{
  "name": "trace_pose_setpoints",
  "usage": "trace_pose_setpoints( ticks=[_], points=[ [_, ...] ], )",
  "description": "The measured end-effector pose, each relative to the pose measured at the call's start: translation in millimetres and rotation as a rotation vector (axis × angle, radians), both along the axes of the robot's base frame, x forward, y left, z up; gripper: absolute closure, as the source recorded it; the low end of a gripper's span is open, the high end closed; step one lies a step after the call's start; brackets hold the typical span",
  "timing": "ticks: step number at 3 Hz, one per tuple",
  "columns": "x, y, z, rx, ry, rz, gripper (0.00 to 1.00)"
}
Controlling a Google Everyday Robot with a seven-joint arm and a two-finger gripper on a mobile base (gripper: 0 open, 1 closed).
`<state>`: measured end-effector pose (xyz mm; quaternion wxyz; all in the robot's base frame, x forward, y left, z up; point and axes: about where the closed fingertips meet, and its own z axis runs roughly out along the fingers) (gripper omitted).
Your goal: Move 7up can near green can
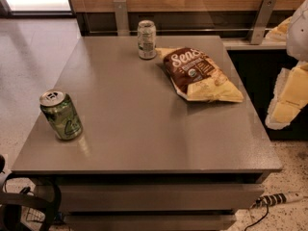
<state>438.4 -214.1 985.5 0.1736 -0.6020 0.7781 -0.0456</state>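
Note:
The 7up can [147, 39], pale silvery-white with dark green patches, stands upright at the far edge of the grey table [134, 129], a little left of the middle. The green can [61, 114], bright green with a silver top, stands upright near the table's front left corner. The two cans are far apart. My gripper [285, 102] shows as a pale white and yellowish shape at the right edge of the view, beyond the table's right side and away from both cans. It holds nothing that I can see.
A brown and yellow chip bag [202, 74] lies flat at the back right of the table, just right of the 7up can. A wooden wall with metal brackets [121, 16] runs behind the table. A power strip [281, 198] lies on the floor at the lower right.

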Motion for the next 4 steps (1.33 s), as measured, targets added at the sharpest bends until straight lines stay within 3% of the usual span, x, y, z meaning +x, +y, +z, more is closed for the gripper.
trace_pose_setpoints(
  ticks=[2, 3, 4],
  points=[
    [6.7, 0.4, 3.7, 0.013, -0.013, -0.001, 0.0],
    [33.8, -1.3, 10.8, 0.103, -0.07, -0.024, 0.0],
    [70.5, 9.1, 6.3, 0.276, -0.145, -0.04, 0.0]
  ],
)
